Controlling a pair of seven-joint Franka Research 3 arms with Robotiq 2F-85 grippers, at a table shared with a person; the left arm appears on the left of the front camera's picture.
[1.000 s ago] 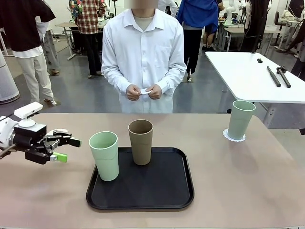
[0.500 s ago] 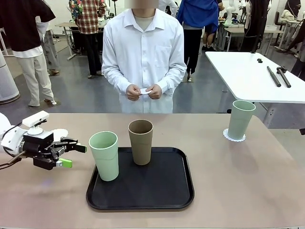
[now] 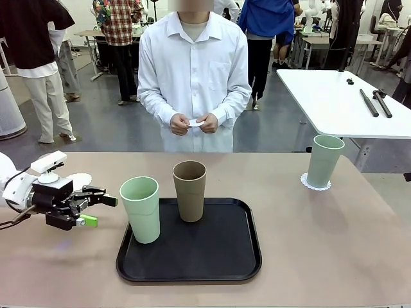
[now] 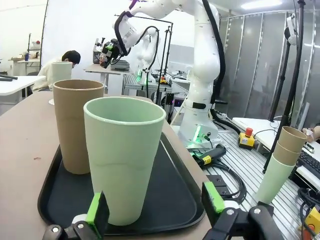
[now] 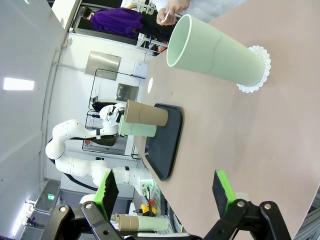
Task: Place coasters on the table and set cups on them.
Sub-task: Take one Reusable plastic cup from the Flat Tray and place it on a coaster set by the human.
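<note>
Hovering low over the desk (image 3: pixel 334 250), just left of the black tray (image 3: pixel 192 277), the left claw (image 3: pixel 101 210) is being held with its jaws spread wide and nothing between them. It is being pointed toward the near mint cup (image 3: pixel 141 212), which is being carried upright on the tray's near left part. In the left wrist view the green pads are being seen to either side of that cup (close to it, with a slight gap showing in the front view). The brown cup (image 3: pixel 189 192) is being borne upright on the far part of the same tray, just right of the mint one and apart from it. On the desk's far left, beyond the claw, a lacy coaster (image 3: pixel 78 179) is lying flat and bare. At the far right of the desk, the far mint cup (image 3: pixel 324 160) is being supported upright on a second coaster (image 3: pixel 315 185), whose scalloped edge is showing around the base. The right claw (image 5: pixel 165 192) is being held open and empty as well, above the desk and well apart from that cup. Beyond the far edge, a small white paper piece (image 3: pixel 194 122) is being pinched between the person's hands (image 3: pixel 180 124).
</note>
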